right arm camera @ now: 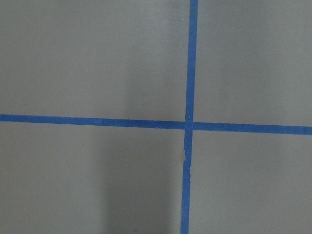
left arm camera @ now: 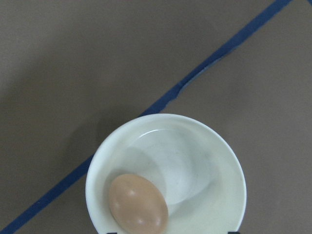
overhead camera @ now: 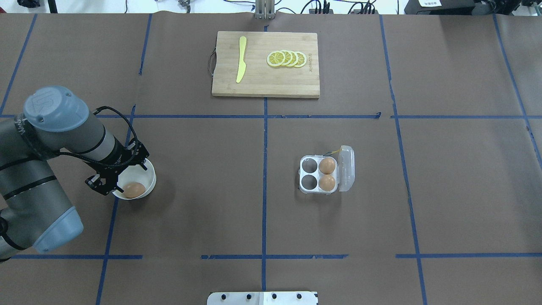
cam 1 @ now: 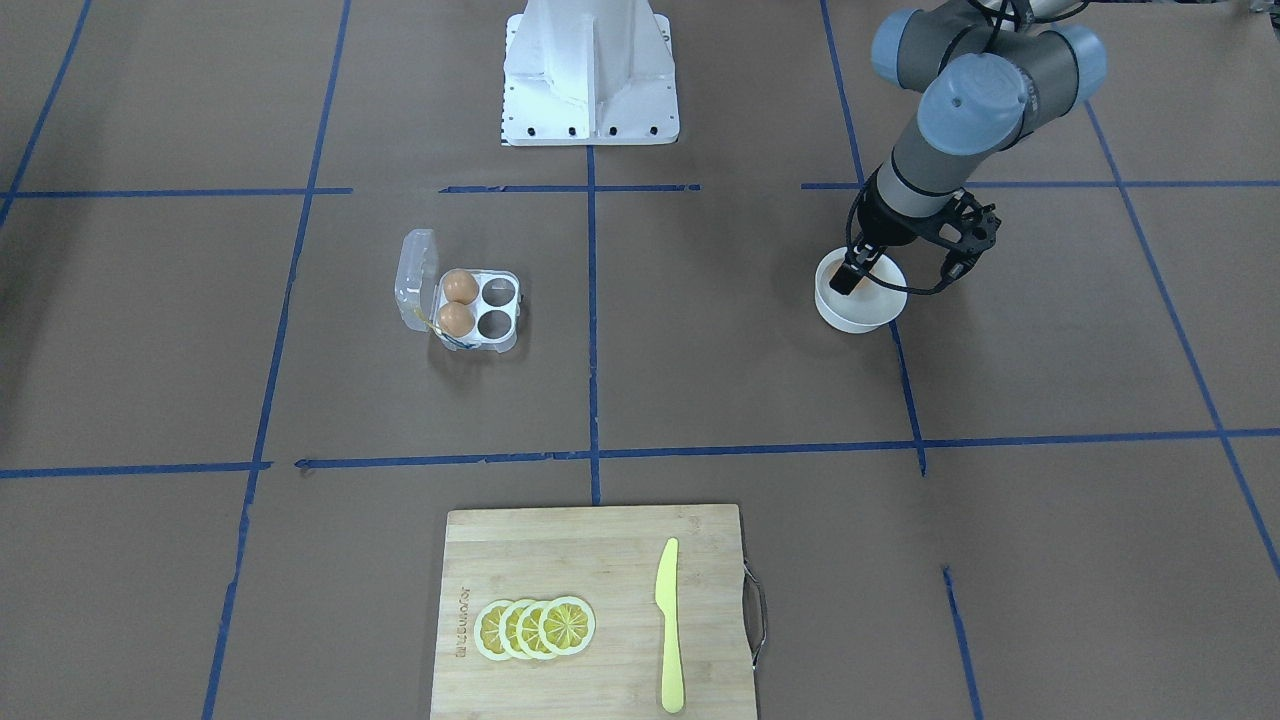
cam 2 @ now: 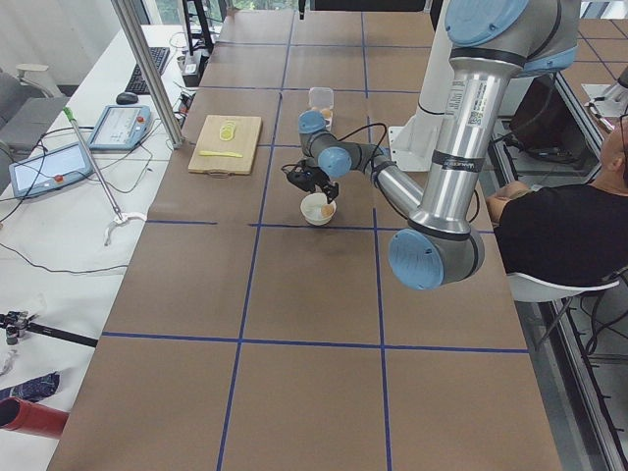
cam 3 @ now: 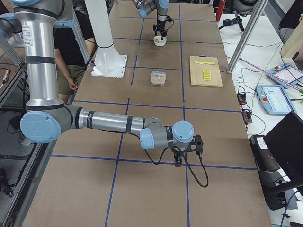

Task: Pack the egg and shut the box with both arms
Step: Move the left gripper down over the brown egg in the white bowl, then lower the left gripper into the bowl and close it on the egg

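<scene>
The egg (overhead camera: 134,189) lies in a round white bowl (overhead camera: 149,180) at the table's left; the left wrist view shows it low and left in the bowl (left arm camera: 138,203). My left gripper (overhead camera: 123,182) hangs just over the bowl and looks open, with its fingers reaching into the bowl (cam 1: 860,315) beside the egg. The box (overhead camera: 303,174) stands mid-table, lid (overhead camera: 346,168) open. It holds two brown eggs (overhead camera: 327,165) in the cells next to the lid; the other two cells are empty. My right gripper (cam 3: 178,161) shows only in the exterior right view, low over bare table; it is open.
A wooden cutting board (overhead camera: 265,80) with a yellow knife (overhead camera: 241,65) and lemon slices (overhead camera: 287,59) lies at the far side. The white robot base (cam 1: 590,75) stands at the near edge. Blue tape lines cross the brown table. A seated person (cam 2: 559,235) is beside the table.
</scene>
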Controlling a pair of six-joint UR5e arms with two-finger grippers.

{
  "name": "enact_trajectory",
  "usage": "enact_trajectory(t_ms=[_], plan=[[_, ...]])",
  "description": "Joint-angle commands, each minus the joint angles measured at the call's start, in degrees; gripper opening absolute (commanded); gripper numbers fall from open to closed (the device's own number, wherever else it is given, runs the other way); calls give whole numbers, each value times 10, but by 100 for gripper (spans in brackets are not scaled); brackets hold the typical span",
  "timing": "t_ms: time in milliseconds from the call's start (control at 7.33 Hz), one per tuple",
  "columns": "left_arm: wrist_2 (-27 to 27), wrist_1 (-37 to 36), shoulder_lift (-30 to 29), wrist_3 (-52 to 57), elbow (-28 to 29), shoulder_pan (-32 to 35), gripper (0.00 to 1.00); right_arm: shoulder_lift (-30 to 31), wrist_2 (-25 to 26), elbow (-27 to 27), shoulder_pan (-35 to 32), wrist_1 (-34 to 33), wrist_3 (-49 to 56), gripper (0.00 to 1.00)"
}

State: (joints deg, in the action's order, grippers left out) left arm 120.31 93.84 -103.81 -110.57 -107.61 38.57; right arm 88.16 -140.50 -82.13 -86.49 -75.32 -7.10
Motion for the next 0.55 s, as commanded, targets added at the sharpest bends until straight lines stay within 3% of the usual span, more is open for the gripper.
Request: enact_trajectory(t_ms=[0, 409], plan=[[-10, -6, -6, 6, 16, -3, 76, 0, -4, -3, 0, 0, 0, 100], [-10, -9, -15, 5, 30, -4, 75, -3, -4, -3, 0, 0, 0, 100]])
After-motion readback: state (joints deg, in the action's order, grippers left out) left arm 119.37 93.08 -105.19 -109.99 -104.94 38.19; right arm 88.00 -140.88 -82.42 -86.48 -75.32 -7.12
